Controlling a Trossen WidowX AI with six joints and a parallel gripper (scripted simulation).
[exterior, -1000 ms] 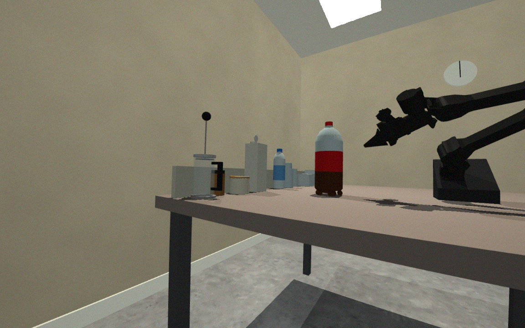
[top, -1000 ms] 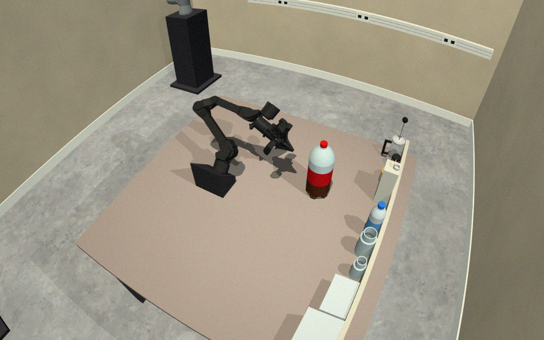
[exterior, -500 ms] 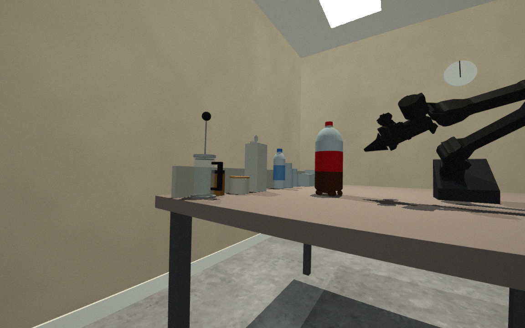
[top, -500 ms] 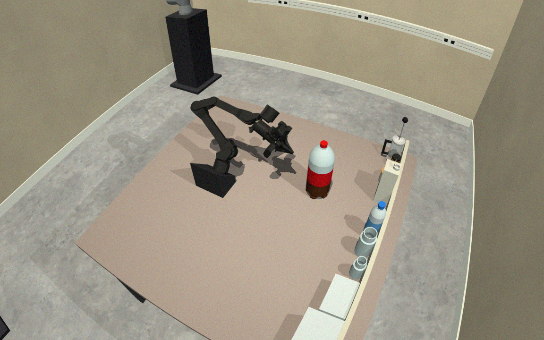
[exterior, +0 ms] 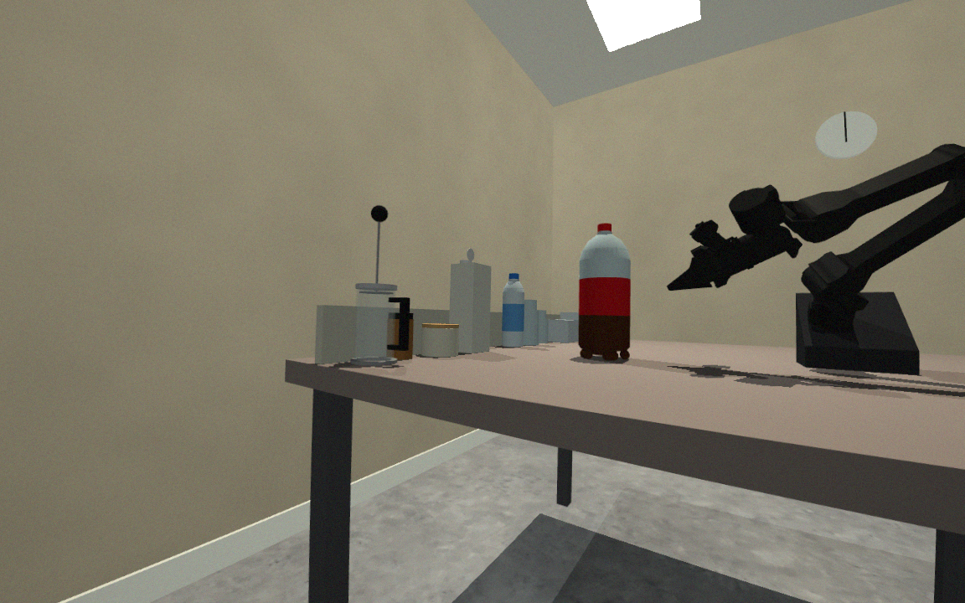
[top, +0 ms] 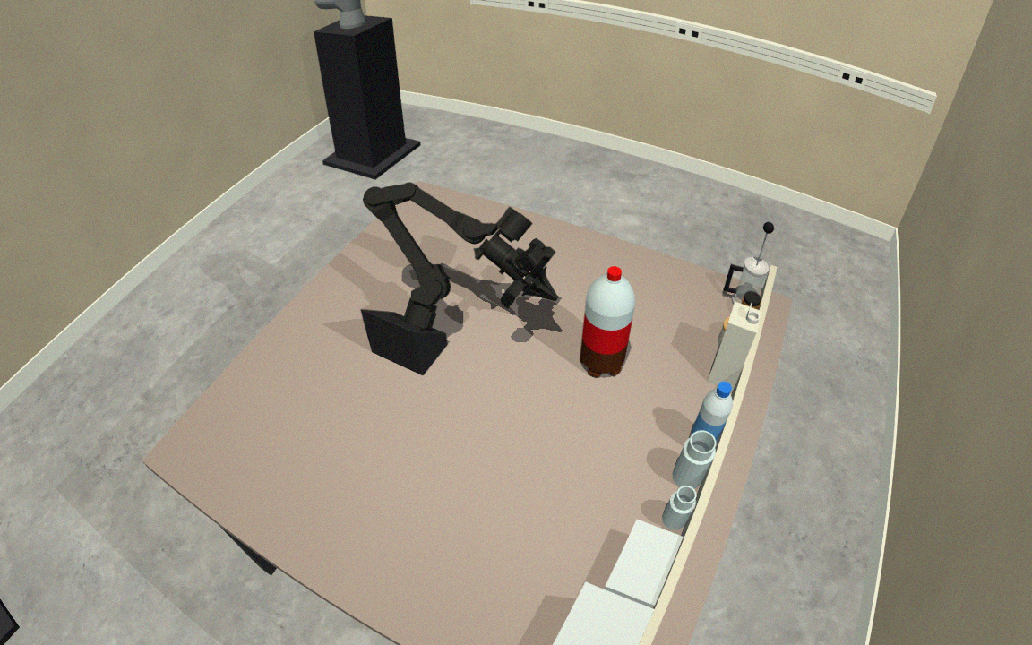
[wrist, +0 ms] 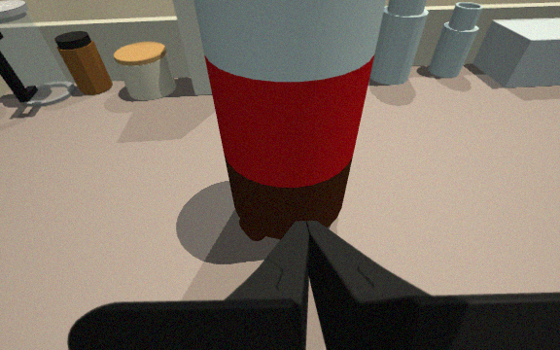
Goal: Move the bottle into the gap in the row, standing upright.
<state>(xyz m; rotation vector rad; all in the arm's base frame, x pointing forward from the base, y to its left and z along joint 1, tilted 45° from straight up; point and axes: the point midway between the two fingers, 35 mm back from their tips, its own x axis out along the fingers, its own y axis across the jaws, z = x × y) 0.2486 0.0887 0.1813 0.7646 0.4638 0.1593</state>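
A large cola bottle (top: 607,324) with a red cap and red label stands upright in the open part of the table, apart from the row; it also shows in the exterior view (exterior: 604,294) and fills the wrist view (wrist: 287,112). My gripper (top: 549,295) (wrist: 305,231) is shut and empty, a short way from the bottle on the arm's side, above the table, pointing at the bottle's lower part. The row runs along a low cream rail (top: 732,425). The gap (top: 724,370) lies between a tall white carton (top: 736,340) and a small blue-capped water bottle (top: 714,410).
In the row stand a French press (top: 753,272), a brown jar (wrist: 82,63), a white tub with an orange lid (wrist: 144,70), two grey cylinders (top: 688,479) and two white boxes (top: 632,577). The arm's base (top: 403,337) sits on the table.
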